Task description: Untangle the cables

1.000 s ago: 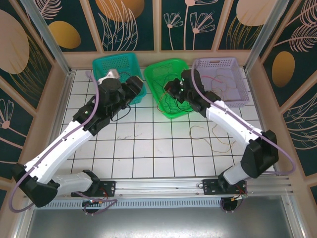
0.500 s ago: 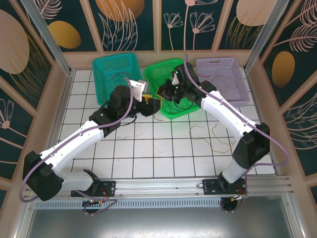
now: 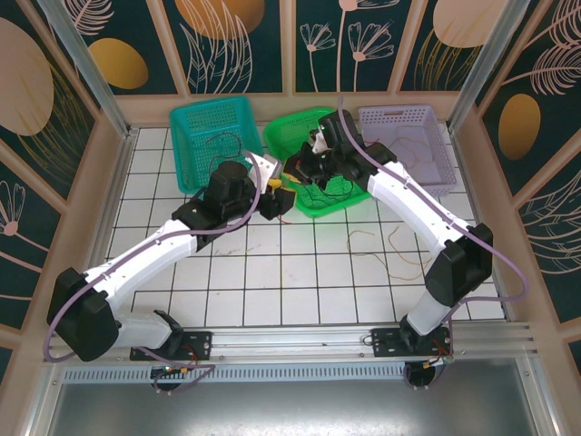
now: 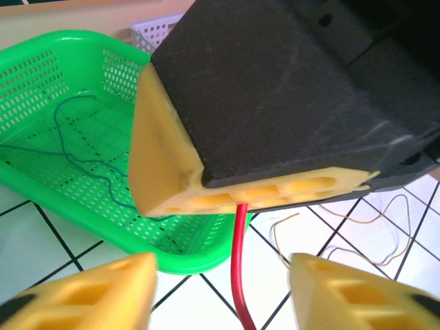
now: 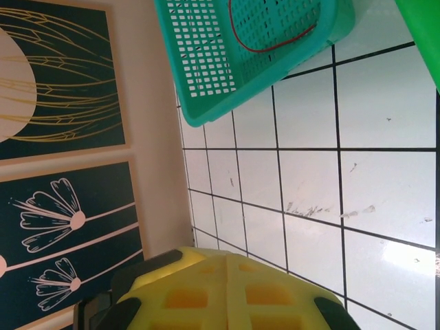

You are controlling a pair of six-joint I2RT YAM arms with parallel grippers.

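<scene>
My right gripper (image 3: pixel 292 174) hangs at the front left corner of the bright green basket (image 3: pixel 313 120), shut on a red cable (image 4: pixel 238 268). In the left wrist view its joined yellow fingers (image 4: pixel 172 172) sit just above, and the red cable drops straight down from them. My left gripper (image 4: pixel 220 295) is open right below, one fingertip on each side of that cable without touching it. From above, the left gripper (image 3: pixel 275 188) nearly meets the right one. A dark cable (image 4: pixel 82 151) lies in the green basket (image 4: pixel 62 75). The right wrist view shows shut fingers (image 5: pixel 229 265).
A teal basket (image 3: pixel 195 118) at the back left holds a red wire (image 5: pixel 275 45). A purple basket (image 3: pixel 399 113) with wires stands at the back right. Loose tan and dark cables (image 3: pixel 399 245) lie on the white tiles to the right. Walls enclose the floor.
My left gripper swung right from the teal basket to just under the right gripper. The right gripper shifted a little left at the green basket's corner.
</scene>
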